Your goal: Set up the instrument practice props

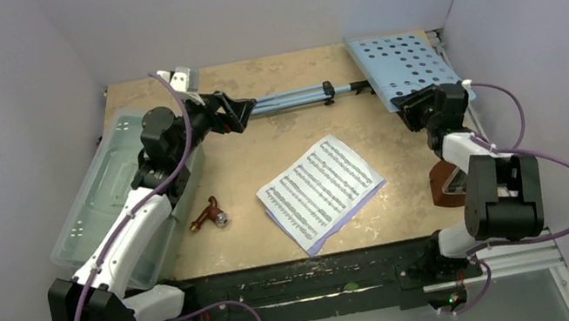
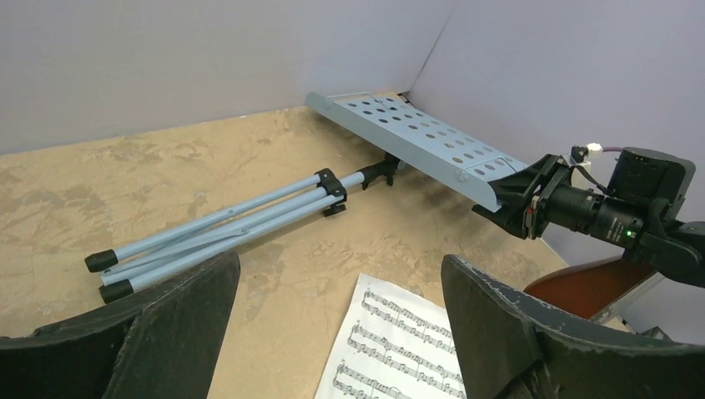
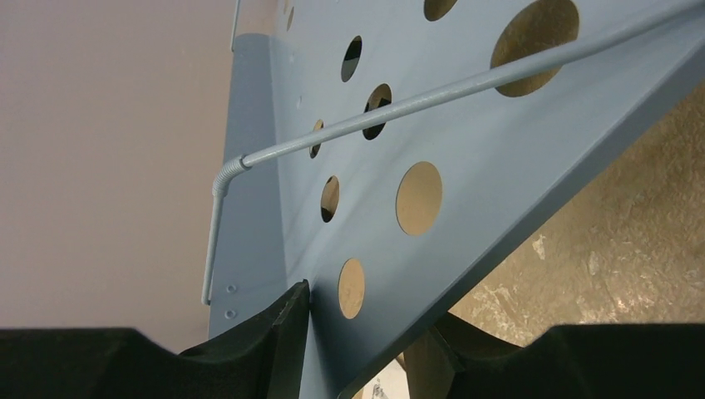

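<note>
The left hand (image 2: 339, 268) is released, fingers wide apart. The light-blue music stand (image 1: 313, 93) lies flat on the surface (image 1: 262, 155), its folded legs just ahead of that hand. The right hand (image 1: 412, 103) straddles the edge of the stand's perforated desk (image 3: 499, 166); I cannot tell whether it is clenched.

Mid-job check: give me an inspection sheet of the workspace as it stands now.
Surface: tan mottled tabletop, no spills seen.
Job's things: music stand lying down, legs folded; sheet-music pages at centre; metronome mostly hidden behind right arm.
Clutter: clear plastic lidded box under left arm; small brown object left of the pages.
Hands: left hand open, empty, near the stand's feet; right hand straddles the desk's edge, clamping unclear.
Cables: purple cables run along both arms; no snag seen.
Surroundings: plain pale walls; nothing else seen.
</note>
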Tool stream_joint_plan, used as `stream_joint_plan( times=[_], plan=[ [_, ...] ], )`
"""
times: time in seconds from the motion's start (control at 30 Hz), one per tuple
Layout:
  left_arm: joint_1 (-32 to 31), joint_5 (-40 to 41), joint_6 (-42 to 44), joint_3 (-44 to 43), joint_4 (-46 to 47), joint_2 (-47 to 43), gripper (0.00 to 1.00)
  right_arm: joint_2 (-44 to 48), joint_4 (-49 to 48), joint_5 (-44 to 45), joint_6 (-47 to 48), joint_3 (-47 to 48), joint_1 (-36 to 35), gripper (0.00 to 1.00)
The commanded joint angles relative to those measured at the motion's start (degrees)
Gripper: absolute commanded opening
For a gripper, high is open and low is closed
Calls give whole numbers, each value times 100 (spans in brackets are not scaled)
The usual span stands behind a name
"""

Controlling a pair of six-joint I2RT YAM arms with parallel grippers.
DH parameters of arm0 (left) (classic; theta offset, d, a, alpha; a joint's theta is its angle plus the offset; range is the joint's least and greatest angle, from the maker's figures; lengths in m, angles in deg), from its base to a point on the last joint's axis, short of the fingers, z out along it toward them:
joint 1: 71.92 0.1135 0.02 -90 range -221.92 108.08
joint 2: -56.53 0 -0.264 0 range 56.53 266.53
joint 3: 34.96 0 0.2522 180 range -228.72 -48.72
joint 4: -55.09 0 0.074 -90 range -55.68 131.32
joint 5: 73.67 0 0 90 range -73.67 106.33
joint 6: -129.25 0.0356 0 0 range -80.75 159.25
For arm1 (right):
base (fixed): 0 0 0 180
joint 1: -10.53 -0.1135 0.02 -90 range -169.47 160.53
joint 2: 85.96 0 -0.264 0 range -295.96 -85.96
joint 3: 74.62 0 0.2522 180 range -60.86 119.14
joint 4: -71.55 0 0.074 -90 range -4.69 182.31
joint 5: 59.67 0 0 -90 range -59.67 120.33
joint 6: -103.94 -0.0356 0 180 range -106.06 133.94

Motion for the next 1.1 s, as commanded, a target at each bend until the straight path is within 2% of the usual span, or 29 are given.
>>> stream_joint_plan(
  times=[0.0, 0.4, 0.53, 0.7, 0.87, 0.97, 1.07],
  plan=[
    [-26, -122, -141, -212, 208, 29, 90, -19, -908, 26, -348, -236, -19, 45],
    [-26, -196, -269, -187, 287, 121, 88, -78, -2156, 630, -1022, -707, -11, 35],
    [-30, -197, -312, -167, 316, 145, 87, -65, -2726, 766, -1247, -940, -11, 23],
    [-42, -206, -356, -142, 350, 180, 86, 173, -2998, 652, -1111, -899, -16, 0],
    [-61, -252, -440, -144, 386, 241, 86, 716, -2768, 422, -493, -538, -12, 0],
    [-61, -271, -490, -140, 395, 269, 86, 857, -3356, -59, -478, -482, -13, 0],
    [-61, -300, -560, -126, 441, 329, 86, 982, -3975, -184, -635, -425, -19, 0]
  ],
)
